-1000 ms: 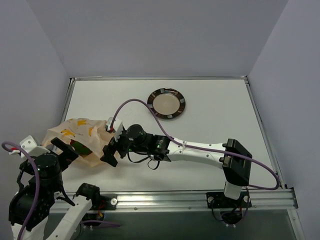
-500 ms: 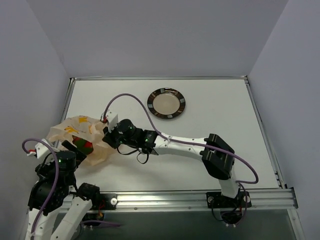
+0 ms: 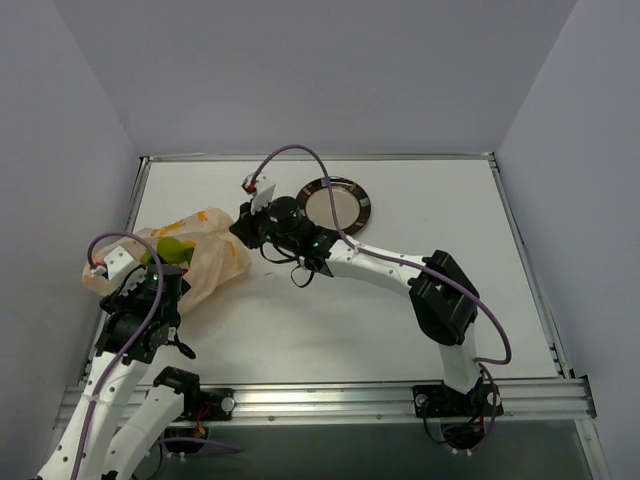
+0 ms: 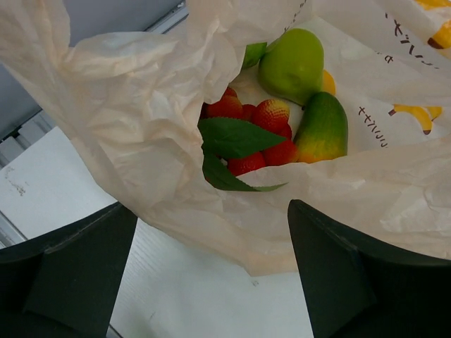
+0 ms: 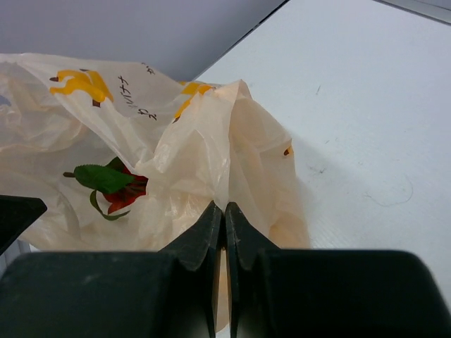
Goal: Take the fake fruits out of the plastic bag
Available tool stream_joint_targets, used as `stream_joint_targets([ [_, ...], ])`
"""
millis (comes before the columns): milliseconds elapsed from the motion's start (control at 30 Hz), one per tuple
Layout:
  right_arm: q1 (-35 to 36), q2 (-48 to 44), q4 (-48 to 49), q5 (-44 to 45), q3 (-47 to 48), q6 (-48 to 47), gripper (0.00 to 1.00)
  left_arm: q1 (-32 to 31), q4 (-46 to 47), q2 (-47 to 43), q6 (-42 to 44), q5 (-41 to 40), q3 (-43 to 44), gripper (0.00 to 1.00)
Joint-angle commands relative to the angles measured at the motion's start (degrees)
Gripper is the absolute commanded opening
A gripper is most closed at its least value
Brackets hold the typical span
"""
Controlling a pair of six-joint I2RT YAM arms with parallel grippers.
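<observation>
The plastic bag (image 3: 205, 255) lies crumpled at the table's left, peach-tan with yellow marks. My right gripper (image 3: 244, 231) is shut on a fold of its far edge (image 5: 225, 205), with film pinched between the fingertips. The bag's mouth gapes toward my left gripper (image 3: 152, 280). Inside lie the fake fruits: a lime-green ball (image 4: 292, 63), red berries with green leaves (image 4: 248, 125) and an orange-green mango (image 4: 323, 130). My left gripper (image 4: 211, 282) is open, its fingers (image 4: 70, 274) wide apart just below the bag's lower lip and holding nothing. The berries (image 5: 116, 186) show through the open mouth.
A round dark-rimmed plate (image 3: 361, 207) sits behind the right arm's wrist at the back middle. The table's left edge and grey wall run close beside the bag. White tabletop (image 3: 420, 230) stretches to the right.
My right gripper shut on the bag's edge and drew it back and to the right. My left arm came forward up to the bag's mouth.
</observation>
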Motion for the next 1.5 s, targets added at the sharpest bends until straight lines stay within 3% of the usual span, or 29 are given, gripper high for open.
stream_joint_targets([
  [0, -1.7, 0.6, 5.2, -2.8, -0.4, 1.5, 0.0, 0.7, 6.8, 2.6, 0.2, -3.6, 0.8, 0.85],
  [133, -4.1, 2.5, 7.4, -4.4, -0.4, 3.2, 0.0, 3.6, 8.4, 4.5, -2.5, -1.5, -2.3, 0.73],
  [233, -5.4, 4.9, 7.6, -4.9, 0.2, 3.6, 0.0, 4.7, 8.4, 4.1, -3.6, -0.1, -4.2, 0.44],
  [267, -5.5, 5.4, 7.5, -4.2, 0.7, 3.4, 0.0, 4.7, 8.1, 3.9, -3.6, -0.1, -5.2, 0.22],
  [367, -5.9, 7.6, 7.1, -4.3, 1.0, 3.3, 0.0, 4.7, 6.1, 1.8, -3.4, 0.0, -5.4, 0.03],
  [567, -6.9, 7.2, 5.9, -0.7, -0.8, 2.9, 0.01, 4.7, 1.7, -4.0, -2.2, 3.9, -4.7, 0.02],
  [833, -7.3, -3.5, -2.6, 11.1, -5.6, 2.4, 0.04, 4.0, 2.9, -8.5, -2.3, 9.4, -6.1, 0.02],
  [933, -6.3, -5.6, -6.0, 10.1, -4.8, 2.8, 0.35, 4.0, 4.7, -9.9, -1.1, 11.3, -6.6, 0.02],
  [967, -5.7, -6.2, -7.1, 11.1, -4.9, 2.4, 0.57, 4.0, 5.1, -10.2, -0.6, 11.7, -6.6, 0.02],
  [1067, -1.8, -9.5, -8.4, 13.6, -5.0, -1.5, 0.71, 4.0, 6.6, -12.0, 0.9, 12.8, -7.0, 0.02],
  [1133, 1.9, -11.3, -9.0, 14.5, -3.8, -4.8, 0.62, 3.9, 7.2, -13.5, 1.3, 12.9, -7.6, 0.02],
  [1167, 3.4, -11.4, -9.3, 14.1, -3.0, -5.8, 0.46, 3.8, 7.2, -13.8, 1.3, 12.9, -8.1, 0.02],
  [1233, 6.4, -9.9, -10.7, 9.2, 0.9, -7.2, 0.28, 3.0, 7.6, -14.9, 0.6, 13.0, -8.5, 0.02],
  [1267, 6.9, -7.3, -10.7, 5.6, 2.2, -7.0, 0.14, 2.9, 7.8, -15.6, 0.4, 12.9, -9.0, 0.02],
  [1367, 7.8, -1.1, -13.9, -2.7, 10.4, -5.5, 0.01, 2.6, 8.0, -16.8, -0.1, 12.3, -9.3, 0.02],
  [1467, 8.3, 4.9, -14.5, -4.5, 16.1, -5.9, 0.0, 2.0, 7.3, -18.5, -0.2, 11.2, -8.4, 0.02],
])
